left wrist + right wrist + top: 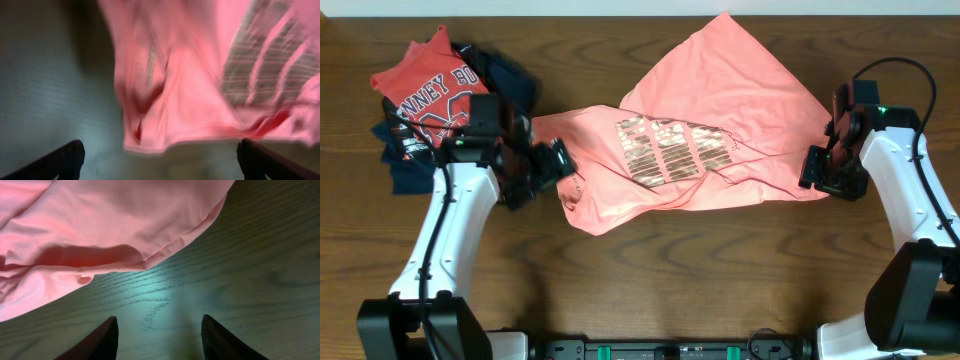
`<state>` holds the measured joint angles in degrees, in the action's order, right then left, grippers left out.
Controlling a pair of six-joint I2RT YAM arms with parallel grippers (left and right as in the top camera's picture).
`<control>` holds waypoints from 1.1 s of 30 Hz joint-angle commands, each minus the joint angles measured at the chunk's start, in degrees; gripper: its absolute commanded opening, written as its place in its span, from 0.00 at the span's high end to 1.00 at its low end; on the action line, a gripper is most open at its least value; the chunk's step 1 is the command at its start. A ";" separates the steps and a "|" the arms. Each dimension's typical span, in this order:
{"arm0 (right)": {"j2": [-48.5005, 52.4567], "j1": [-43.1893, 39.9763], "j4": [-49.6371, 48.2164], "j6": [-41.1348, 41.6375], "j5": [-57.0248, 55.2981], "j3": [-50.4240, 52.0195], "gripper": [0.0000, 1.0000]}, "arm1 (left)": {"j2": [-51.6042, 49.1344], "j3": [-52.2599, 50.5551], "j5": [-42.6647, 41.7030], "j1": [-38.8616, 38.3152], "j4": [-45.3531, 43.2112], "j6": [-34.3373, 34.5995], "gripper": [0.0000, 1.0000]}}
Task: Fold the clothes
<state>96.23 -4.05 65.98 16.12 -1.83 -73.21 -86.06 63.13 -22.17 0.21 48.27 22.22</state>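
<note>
The salmon-pink T-shirt (720,110) lies crumpled across the middle of the wooden table, its gold lettering (670,150) facing up. My left gripper (555,165) is open and empty at the shirt's left edge; in the left wrist view the shirt (200,75) hangs blurred ahead of the wide-spread fingers (160,160). My right gripper (817,170) is open and empty at the shirt's right edge; in the right wrist view the pink hem (125,225) lies just beyond the fingertips (159,330), over bare wood.
A pile of other clothes sits at the back left: a red printed shirt (425,80) on dark navy garments (510,70). Bare wooden table (720,270) shows in front of the shirt.
</note>
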 commanded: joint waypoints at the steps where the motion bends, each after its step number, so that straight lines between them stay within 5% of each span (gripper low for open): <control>1: 0.00 -1.40 -0.17 1.03 -0.98 -0.92 0.48 | -0.15 -3.52 -0.52 -1.92 3.41 -0.35 0.02; 6: 0.00 -1.57 0.09 1.03 -0.96 -0.92 0.48 | -0.17 -11.50 -0.46 -5.11 1.22 9.16 0.02; 14: 0.00 -1.57 0.68 1.03 -0.96 -0.92 0.48 | -0.22 -25.29 -0.98 -9.55 -23.50 12.37 0.05; 19: 0.00 -1.57 0.59 1.01 -0.98 -0.92 0.48 | -0.22 -25.97 -1.18 -12.02 -29.79 12.37 0.29; 24: 0.00 -1.84 0.35 1.07 -1.88 -0.92 0.48 | -0.20 -25.94 -1.40 -13.90 -29.86 12.39 0.94; 33: 0.00 -6.80 -0.28 1.01 -2.47 -0.92 0.45 | 4.24 -24.28 -8.66 -3.63 -18.82 7.26 0.94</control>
<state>96.23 -8.86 65.78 16.32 -3.25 -73.25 -84.66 37.58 -26.94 -7.55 27.73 32.73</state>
